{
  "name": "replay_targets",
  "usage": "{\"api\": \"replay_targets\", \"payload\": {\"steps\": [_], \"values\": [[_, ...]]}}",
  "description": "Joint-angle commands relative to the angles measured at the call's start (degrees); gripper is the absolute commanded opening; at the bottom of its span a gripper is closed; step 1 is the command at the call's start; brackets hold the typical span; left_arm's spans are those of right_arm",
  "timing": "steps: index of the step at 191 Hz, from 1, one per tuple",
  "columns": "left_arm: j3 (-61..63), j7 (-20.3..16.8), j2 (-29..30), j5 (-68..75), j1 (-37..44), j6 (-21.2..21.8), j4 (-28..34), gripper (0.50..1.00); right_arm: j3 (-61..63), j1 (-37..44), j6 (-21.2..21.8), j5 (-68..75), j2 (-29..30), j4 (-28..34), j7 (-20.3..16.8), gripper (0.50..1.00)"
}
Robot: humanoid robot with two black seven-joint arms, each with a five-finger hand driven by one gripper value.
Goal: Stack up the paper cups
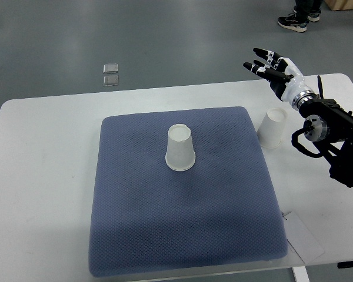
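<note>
Top view
Floor: grey floor (165,35) lies beyond the counter, with two small clear squares (111,74) on it and a person's shoes (294,22) at the upper edge, above the hand.
Counter: white counter (41,176) carries a blue-grey mat (182,229) well to the left of the hand.
Right hand: the right hand (273,66) enters from the picture's right on a black arm (335,138); it hovers over the counter's far edge, fingers spread apart and empty.
Near cup: a white paper cup (272,128) stands upside down on the bare counter, just below the hand, beside the wrist and off the mat's right edge.
Far cup: a second paper cup (180,148) stands upside down on the mat's middle, well apart from the hand, down and to its left.
Paper: a white sheet (303,238) lies at the mat's lower right corner, far below the hand.
</note>
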Motion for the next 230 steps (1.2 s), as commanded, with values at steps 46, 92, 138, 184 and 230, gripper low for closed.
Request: {"api": "replay_targets", "payload": {"steps": [46,92,138,184,230], "values": [[0.00,-0.35,0.00,-0.09,-0.05,0.01,0.26,1.000,-0.01,0.04,0.35,0.00,0.00,0.00,-0.01,0.911],[0.26,-0.35,0.00,-0.09,0.13,0.01,0.44,1.000,-0.01,0.04,0.35,0.00,-0.09,0.09,0.07,0.911],[0.09,-0.35,0.00,-0.09,0.13,0.01,0.61,1.000,-0.01,0.83,0.53,0.00,-0.09,0.09,-0.01,0.911],[0.09,-0.35,0.00,-0.09,0.13,0.01,0.52,1.000,-0.01,0.83,0.53,-0.09,-0.09,0.18,0.07,0.911],[0.09,-0.35,0.00,-0.09,0.13,0.01,0.52,1.000,-0.01,0.48,0.61,0.00,-0.27,0.09,0.69,0.911]]}}
